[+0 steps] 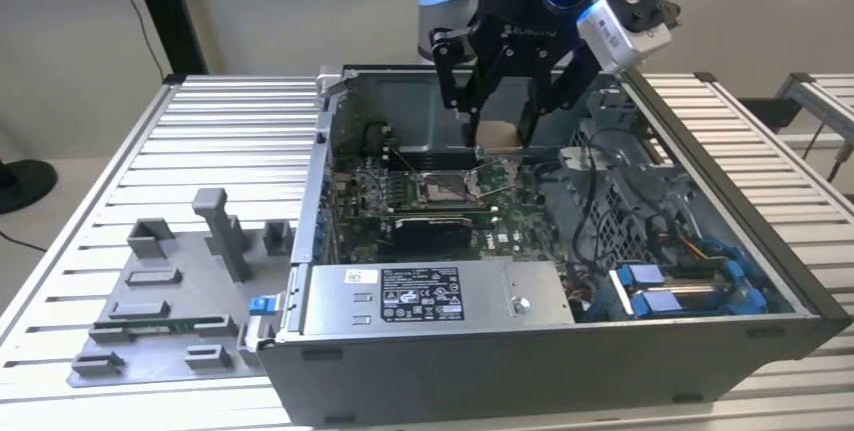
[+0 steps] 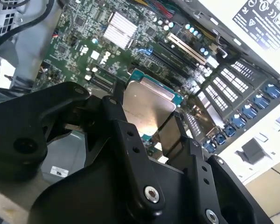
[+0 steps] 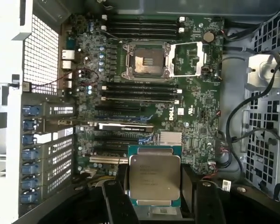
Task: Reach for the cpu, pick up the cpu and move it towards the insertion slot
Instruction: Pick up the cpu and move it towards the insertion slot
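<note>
My fingers [image 3: 154, 198] clamped on the chip [image 3: 154, 179], chip lifted above the green board [image 3: 200, 107], well apart from the open socket [image 3: 146, 63], inside the computer case [image 1: 534, 351].

Hanging level above the green board: silvery square cpu [image 3: 154, 178], teal-edged. Lying open well apart from it: square metal-framed insertion slot [image 3: 146, 60], brownish centre, load plate folded aside.
</note>
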`<state>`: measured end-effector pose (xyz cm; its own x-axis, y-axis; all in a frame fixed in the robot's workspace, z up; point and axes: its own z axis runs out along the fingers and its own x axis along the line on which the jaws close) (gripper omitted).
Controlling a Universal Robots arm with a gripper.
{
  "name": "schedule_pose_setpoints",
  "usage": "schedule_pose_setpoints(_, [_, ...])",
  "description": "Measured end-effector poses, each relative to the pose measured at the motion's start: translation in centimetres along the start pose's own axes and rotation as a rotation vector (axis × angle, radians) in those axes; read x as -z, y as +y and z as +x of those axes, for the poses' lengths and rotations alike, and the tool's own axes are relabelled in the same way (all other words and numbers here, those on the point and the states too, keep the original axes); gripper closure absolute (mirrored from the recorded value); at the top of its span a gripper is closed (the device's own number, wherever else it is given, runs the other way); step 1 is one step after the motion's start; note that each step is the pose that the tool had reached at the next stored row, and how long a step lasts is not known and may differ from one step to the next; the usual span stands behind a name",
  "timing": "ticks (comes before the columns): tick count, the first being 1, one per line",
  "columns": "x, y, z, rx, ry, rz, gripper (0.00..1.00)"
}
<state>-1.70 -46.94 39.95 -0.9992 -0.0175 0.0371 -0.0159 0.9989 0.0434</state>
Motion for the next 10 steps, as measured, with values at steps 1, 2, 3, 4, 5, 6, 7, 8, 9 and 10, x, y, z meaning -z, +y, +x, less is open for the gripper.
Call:
schedule_pose_setpoints(1, [0.01, 0.0, -0.26, -0.001, 0.0, 0.0, 1.0])
schedule_pose_setpoints(2, [0.01, 0.0, -0.51, -0.001, 0.0001, 0.0, 1.0])
schedule_pose_setpoints(3, [0.01, -0.01, -0.73, -0.002, 0.0001, -0.0001, 1.0])
schedule_pose_setpoints(4, [0.01, -0.01, -0.89, -0.002, 0.0001, -0.0001, 1.0])
schedule_pose_setpoints(5, [0.01, -0.01, -1.04, -0.003, 0.0001, -0.0001, 1.0])
schedule_pose_setpoints(6, [0.02, -0.01, -1.22, -0.003, 0.0, 0.0, 1.0])
schedule_pose_setpoints(7, [0.02, -0.02, -1.51, -0.003, 0.0, -0.0001, 1.0])
schedule_pose_setpoints(8, [0.04, -0.02, -1.85, -0.003, 0.0001, -0.0001, 1.0])
schedule_pose_setpoints(9, [0.04, -0.02, -2.04, -0.003, 0.0001, -0.0001, 1.0])
schedule_pose_setpoints(10, [0.04, -0.02, -2.07, -0.003, 0.0001, -0.0001, 1.0])
